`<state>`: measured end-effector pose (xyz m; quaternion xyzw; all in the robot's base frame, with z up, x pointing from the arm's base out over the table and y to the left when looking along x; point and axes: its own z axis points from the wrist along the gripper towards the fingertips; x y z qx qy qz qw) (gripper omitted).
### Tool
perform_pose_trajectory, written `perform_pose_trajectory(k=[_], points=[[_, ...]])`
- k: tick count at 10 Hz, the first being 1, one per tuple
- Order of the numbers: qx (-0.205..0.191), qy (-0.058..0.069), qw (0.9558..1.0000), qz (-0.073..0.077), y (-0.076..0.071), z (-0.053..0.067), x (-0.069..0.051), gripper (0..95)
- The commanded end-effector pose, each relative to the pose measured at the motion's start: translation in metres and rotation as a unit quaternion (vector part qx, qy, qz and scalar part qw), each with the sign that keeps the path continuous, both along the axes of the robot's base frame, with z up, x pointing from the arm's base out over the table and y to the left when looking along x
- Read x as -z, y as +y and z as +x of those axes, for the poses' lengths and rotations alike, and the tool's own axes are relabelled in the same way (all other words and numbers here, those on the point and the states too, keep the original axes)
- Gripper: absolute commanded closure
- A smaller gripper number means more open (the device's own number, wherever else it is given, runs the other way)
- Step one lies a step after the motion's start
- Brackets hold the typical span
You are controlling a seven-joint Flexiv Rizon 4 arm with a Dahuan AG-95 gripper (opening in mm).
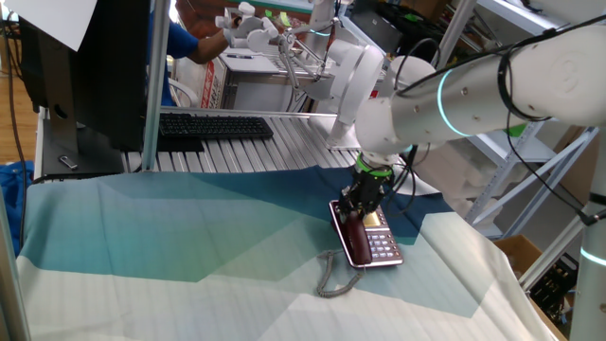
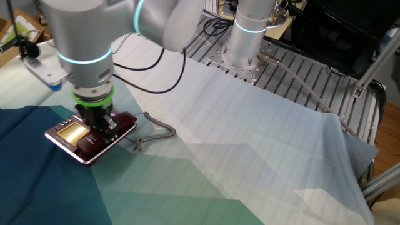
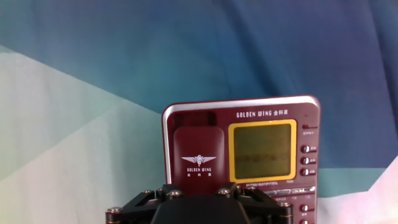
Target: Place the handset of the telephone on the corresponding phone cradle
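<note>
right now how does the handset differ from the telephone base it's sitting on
The handset is a slim bar along one side; the telephone base is a wider slab with rounded corners. The handset's face is plain apart from a winged logo, while the base carries a yellow-framed display and silver-grey keys. The gripper is down on the handset; the base lies flat on the cloth. Both are dark red with Golden Wing branding.

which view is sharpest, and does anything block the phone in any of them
Hand view is sharpest: the logo on the phone reads clearly, though the gripper hides its lower part. In both fixed views the arm covers part of the phone, and its buttons look soft.
</note>
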<state>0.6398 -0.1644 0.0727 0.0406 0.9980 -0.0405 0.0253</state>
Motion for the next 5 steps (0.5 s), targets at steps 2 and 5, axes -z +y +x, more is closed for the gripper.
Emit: perform_pose_trajectory(k=[2,5], points=[[-0.003,0.002,1.0000,-0.001,-0.0003,0.0042,0.0016,95.0],[-0.008,-0.004,1.0000,-0.004,-0.0006,0.0046,0.0016,95.0]])
